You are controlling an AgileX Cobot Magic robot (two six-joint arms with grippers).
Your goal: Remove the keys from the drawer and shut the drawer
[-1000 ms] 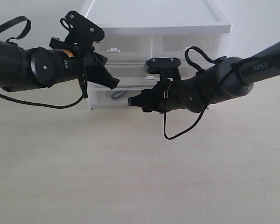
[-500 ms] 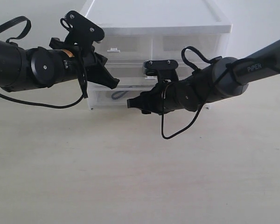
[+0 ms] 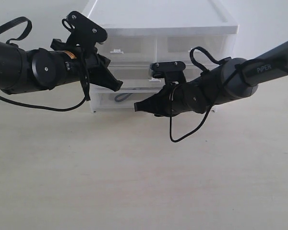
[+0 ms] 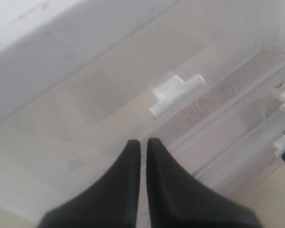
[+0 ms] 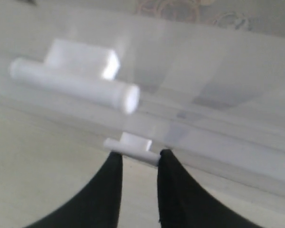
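Lying inside the drawer [image 3: 107, 102], the keys [image 3: 122, 97] show only as a dark grey loop behind its translucent front, towards the left half. That drawer is the lowest, full-width tier of the white drawer unit [image 3: 158, 19], and its front looks about level with the tier above. In the right wrist view faint gold rings show through the plastic, too blurred to place by tier.

At the drawer's small white tab handle [image 5: 132, 144] sits the right gripper [image 5: 139, 153]. Its two black fingers stand a narrow gap apart, with their tips right at the tab, one near each end. I cannot tell whether they actually pinch it or only touch it. Nearer that camera, the larger handle of the middle drawer [image 5: 73, 80] is out of focus.

Further up and to the left, the left gripper [image 4: 143, 141] hangs in front of the unit's upper tiers. Its fingers are pressed together but for a hairline slit and hold nothing, pointing near the top left drawer's handle [image 4: 173, 91]. Both arms hover above a pale table [image 3: 134, 182].
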